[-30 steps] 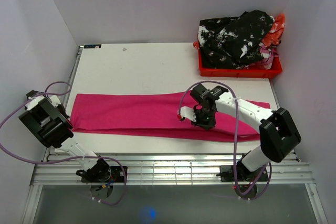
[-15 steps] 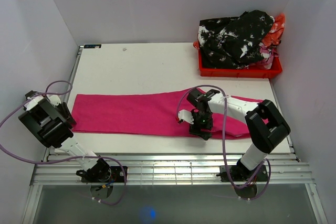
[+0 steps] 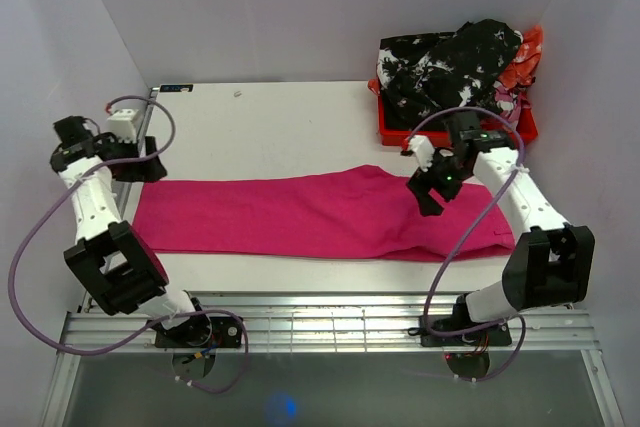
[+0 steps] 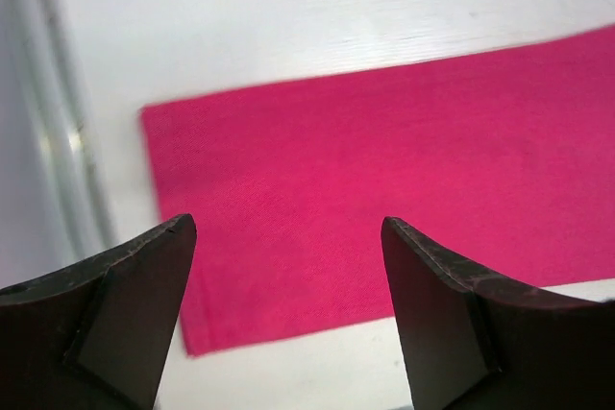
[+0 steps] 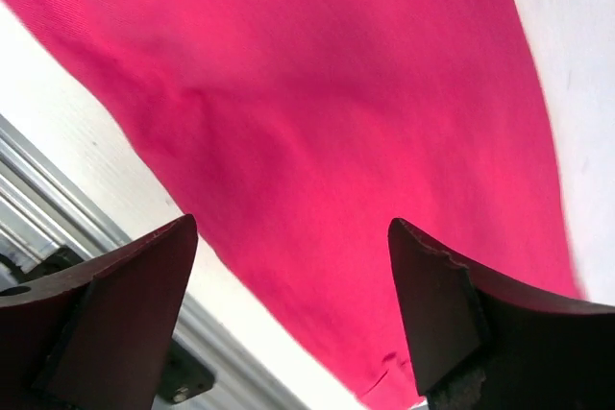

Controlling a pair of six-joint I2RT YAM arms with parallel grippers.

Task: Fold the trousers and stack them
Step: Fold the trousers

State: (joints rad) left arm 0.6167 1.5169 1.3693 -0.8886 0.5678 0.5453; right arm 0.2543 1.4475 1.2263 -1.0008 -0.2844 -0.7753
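Observation:
The magenta trousers (image 3: 300, 215) lie flat as one long folded strip across the white table (image 3: 280, 122), left to right. My left gripper (image 3: 143, 169) hovers open above their left end. In the left wrist view that end (image 4: 384, 170) lies below the open gripper (image 4: 286, 228), with nothing between the fingers. My right gripper (image 3: 428, 195) hangs open above the right part of the strip. The right wrist view shows smooth pink cloth (image 5: 346, 122) under the open right gripper (image 5: 291, 228), apart from it.
A red crate (image 3: 455, 134) heaped with dark flowered clothes (image 3: 450, 67) stands at the back right corner. Metal rails (image 3: 330, 322) run along the near edge. White walls close in the left, the right and the back.
Both grippers have opened. The right one lifted off the middle of the trousers and swung right and back. The left arm swung from the near left up over the left end.

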